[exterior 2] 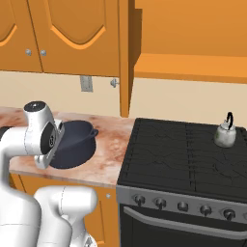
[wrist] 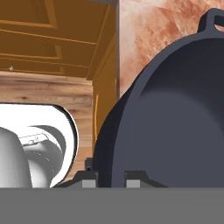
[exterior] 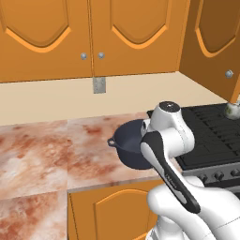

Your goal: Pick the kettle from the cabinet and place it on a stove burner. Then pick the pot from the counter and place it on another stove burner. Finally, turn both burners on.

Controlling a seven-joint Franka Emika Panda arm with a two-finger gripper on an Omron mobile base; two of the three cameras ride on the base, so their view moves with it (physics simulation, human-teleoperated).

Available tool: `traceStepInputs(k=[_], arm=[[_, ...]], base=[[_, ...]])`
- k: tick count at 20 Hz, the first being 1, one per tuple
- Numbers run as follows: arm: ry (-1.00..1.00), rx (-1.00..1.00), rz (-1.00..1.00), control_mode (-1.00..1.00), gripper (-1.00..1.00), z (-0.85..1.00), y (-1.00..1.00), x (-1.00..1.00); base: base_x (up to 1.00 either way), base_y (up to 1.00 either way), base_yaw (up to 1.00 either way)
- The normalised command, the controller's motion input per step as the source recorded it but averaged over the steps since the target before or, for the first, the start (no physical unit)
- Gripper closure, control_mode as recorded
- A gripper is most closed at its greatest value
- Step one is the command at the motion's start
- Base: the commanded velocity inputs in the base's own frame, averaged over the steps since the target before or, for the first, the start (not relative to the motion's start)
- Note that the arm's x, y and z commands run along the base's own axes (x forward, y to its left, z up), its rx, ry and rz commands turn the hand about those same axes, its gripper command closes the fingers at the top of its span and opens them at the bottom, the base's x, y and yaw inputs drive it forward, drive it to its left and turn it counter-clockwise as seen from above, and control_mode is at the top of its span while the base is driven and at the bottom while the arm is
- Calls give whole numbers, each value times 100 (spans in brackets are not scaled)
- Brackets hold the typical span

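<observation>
- Kettle (exterior 2: 225, 134) already sits upright on a far-right burner of the stove (exterior 2: 164, 159); the cabinet (exterior 2: 193, 34) above it hangs open, orange shelf bare.
- Step in hand, as I judge it: the pot (exterior 2: 72, 144), second item to move.
- Pot is at the front part of the counter (exterior: 47, 150), just left of the stove edge, one small side handle (exterior: 111, 142) poking left in the left base view.
- Claw (wrist: 111, 177) is right at the pot: in the hand view the two fingertips (wrist: 89, 180) straddle the near rim, one outside the wall, one inside.
- Jaws stand narrow, pinched on the pot's rim; looks like a grip on the wall, not the handle.
- Cannot tell if the pot is lifted off the counter or resting on it; the arm blocks its near side in both base views.
- Key relation: the free burners lie to the robot's right of the pot, across the counter-to-stove seam; the kettle is well apart on the far right, so the near-left burner (exterior 2: 154, 140) is the closest open spot.
- Arm pose: folded low, elbow (exterior: 168, 115) low in front of the counter, forearm rising forward toward the pot's front side, wrist in plain view above it.
- Risk, my guess: a rim pinch on a wide pot may let it tilt when carried.
</observation>
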Motion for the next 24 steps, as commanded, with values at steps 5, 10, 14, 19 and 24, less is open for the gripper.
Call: traceStepInputs(k=[5,10,14,19,24], arm=[[0,0,0,100,100,0,0,0],[0,0,0,100,100,0,0,0],[0,0,0,100,100,0,0,0],[0,0,0,100,100,0,0,0],[0,0,0,100,100,0,0,0]], base=[[-47,0,-3],[-45,0,-3],[-42,0,-4],[-33,-5,-7],[-30,-17,-11]])
